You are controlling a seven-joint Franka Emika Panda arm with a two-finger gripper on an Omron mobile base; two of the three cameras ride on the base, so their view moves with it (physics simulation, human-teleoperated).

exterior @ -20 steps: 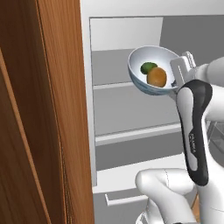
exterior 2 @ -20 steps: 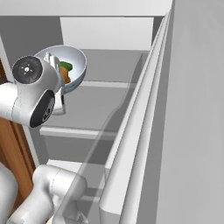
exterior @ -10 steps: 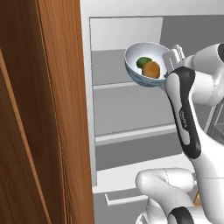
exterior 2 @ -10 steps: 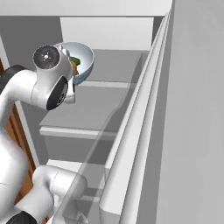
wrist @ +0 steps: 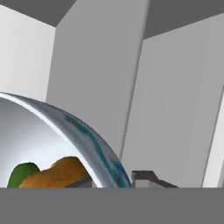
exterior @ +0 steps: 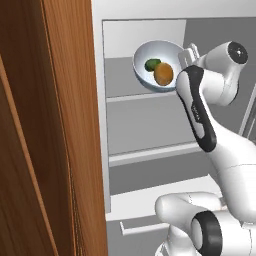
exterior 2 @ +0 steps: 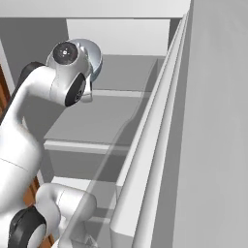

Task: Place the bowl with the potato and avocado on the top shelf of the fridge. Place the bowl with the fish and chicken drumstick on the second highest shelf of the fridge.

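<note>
A white bowl [exterior: 148,76] tips toward the camera just above the top shelf [exterior: 122,82] of the fridge [exterior: 142,35]. Inside it lie the orange-brown potato [exterior: 163,74] and the green avocado [exterior: 152,64]. My gripper [exterior: 186,55] is shut on the bowl's right rim. In the hand view the bowl [wrist: 52,127] curves up from the left with the potato [wrist: 57,173] and avocado [wrist: 21,173] low inside, and one fingertip [wrist: 144,177] sits outside the rim. From the right base view the bowl [exterior 2: 97,60] peeks out behind my wrist. The fish and chicken drumstick are out of view.
The second highest shelf [exterior: 145,127] lies bare below, with a white drawer [exterior: 150,200] under it. A wooden cabinet panel [exterior: 60,130] stands close on the left. The open fridge door [exterior 2: 203,126] runs along the right, clear of my arm.
The arm has carried the bowl up and to the left, deeper into the fridge over the top shelf. The wrist and elbow have swung round with it.
</note>
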